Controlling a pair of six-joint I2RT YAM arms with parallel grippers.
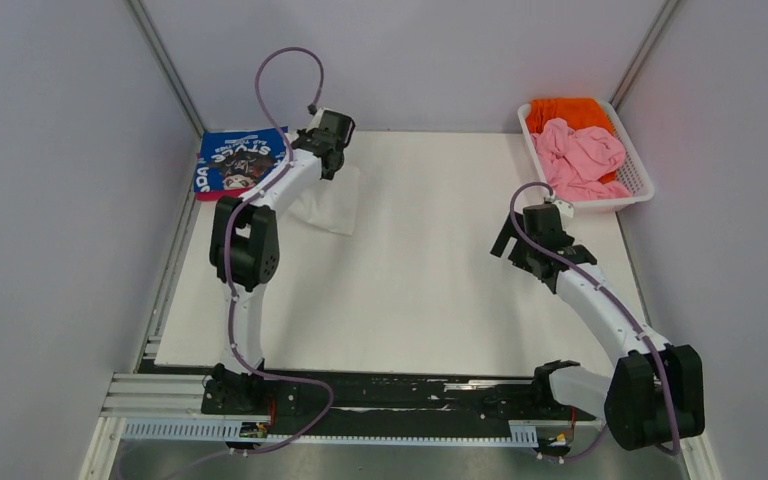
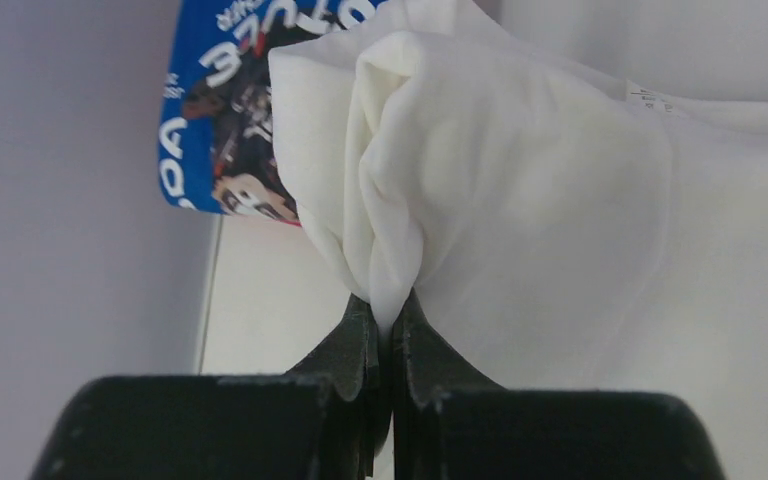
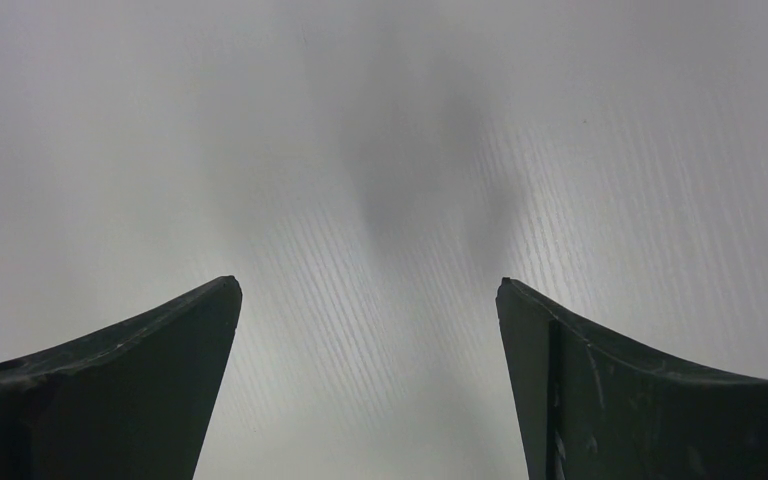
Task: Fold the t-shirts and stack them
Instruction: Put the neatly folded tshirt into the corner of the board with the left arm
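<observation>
Beside the blue t-shirt (image 2: 220, 90), your left gripper (image 2: 392, 310) clamps what looks like a bunched edge of the white t-shirt (image 2: 520, 200); well apart from the blue one, your right gripper (image 3: 370, 300) hangs with jaws spread.

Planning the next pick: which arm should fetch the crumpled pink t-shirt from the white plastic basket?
Likely right: the open right gripper is nearer the basket; the left gripper grips a white cotton t-shirt.

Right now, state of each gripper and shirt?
left gripper: shut on the white t-shirt.
right gripper: open, holding nothing.
white t-shirt: bunched, hanging from the pinch.
blue t-shirt: folded flat, far-left corner.
pink t-shirt: crumpled in the white basket.
orange t-shirt: crumpled, behind the pink one.
</observation>
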